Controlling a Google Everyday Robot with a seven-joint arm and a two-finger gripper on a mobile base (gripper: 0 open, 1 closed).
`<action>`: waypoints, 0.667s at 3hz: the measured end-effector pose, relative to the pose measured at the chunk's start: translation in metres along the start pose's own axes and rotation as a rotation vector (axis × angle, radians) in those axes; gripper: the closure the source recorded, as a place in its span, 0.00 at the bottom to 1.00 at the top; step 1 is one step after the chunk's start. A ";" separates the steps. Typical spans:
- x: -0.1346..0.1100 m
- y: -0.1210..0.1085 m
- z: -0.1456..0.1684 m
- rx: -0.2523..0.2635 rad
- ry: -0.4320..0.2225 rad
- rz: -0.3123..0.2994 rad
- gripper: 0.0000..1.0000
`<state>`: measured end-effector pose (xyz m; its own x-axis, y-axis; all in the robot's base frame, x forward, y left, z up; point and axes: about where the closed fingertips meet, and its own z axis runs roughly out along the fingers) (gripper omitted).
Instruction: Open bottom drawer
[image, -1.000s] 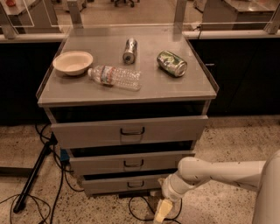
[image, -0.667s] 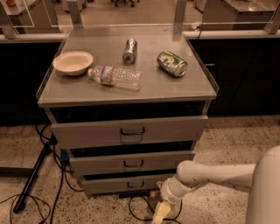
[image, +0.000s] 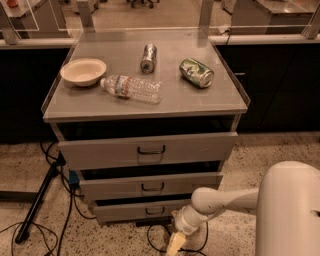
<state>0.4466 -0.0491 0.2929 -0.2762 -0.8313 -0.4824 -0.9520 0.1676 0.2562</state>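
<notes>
Bottom drawer (image: 125, 213), narrowest front at foot of drawer cabinet (image: 210, 102): rigid grey sheet metal, probably light on slides, best hooked by small dark loop handle (image: 154, 211) at front centre; gripper (image: 175, 244) low beside right front corner, fully open.

One cam, high viewpoint, tilted down at the cabinet (image: 210, 100) top and front, mid-range. Arm (image: 225, 197) enters lower right; gripper (image: 175, 243) at frame bottom, just below the bottom drawer (image: 125, 211).
</notes>
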 end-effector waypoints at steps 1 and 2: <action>0.008 -0.002 0.015 0.016 -0.003 0.006 0.00; 0.001 -0.025 0.040 0.043 -0.001 -0.018 0.00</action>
<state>0.4647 -0.0329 0.2520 -0.2593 -0.8340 -0.4870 -0.9615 0.1755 0.2115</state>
